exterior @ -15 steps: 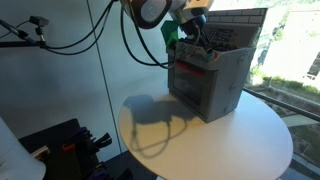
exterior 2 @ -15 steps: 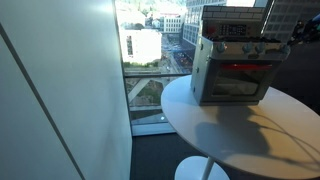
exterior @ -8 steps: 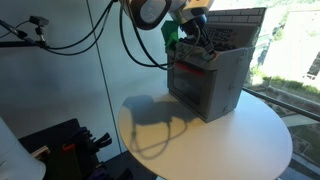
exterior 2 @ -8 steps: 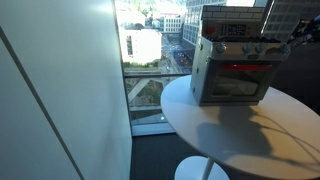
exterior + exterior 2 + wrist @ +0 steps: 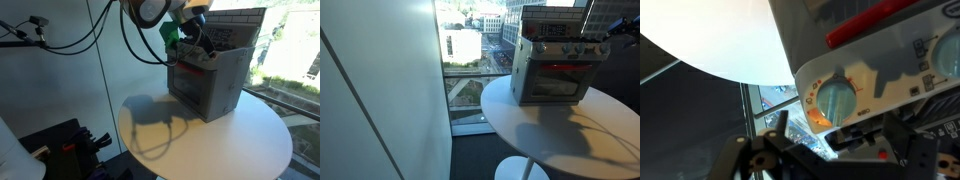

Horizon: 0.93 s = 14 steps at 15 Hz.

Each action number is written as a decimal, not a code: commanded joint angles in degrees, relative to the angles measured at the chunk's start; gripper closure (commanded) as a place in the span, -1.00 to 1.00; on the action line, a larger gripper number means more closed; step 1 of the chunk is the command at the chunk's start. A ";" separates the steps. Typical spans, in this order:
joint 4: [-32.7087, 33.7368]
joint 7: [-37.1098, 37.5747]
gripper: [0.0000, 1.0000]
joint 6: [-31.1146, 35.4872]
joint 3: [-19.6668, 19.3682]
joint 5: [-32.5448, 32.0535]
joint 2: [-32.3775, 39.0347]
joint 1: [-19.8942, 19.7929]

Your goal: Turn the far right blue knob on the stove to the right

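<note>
Grey boxy toy stove sits upper right on white round table. Blue round knob centre of wrist view, jaws just below, aligned for twisting; opened wide, nothing gripped.

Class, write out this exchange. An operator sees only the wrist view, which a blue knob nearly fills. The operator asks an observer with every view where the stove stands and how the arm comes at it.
Operator: What is the stove standing on?
Observer: The stove stands on a round white table.
Operator: From where does the arm reach it?
Observer: In an exterior view the gripper meets the stove's front at its upper picture-right corner.
Operator: What rises behind the stove top?
Observer: A tall back panel.
</note>
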 commanded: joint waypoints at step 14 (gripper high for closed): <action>3.14 -13.72 -1.00 -38.46 -1.28 -6.75 -12.39 -0.69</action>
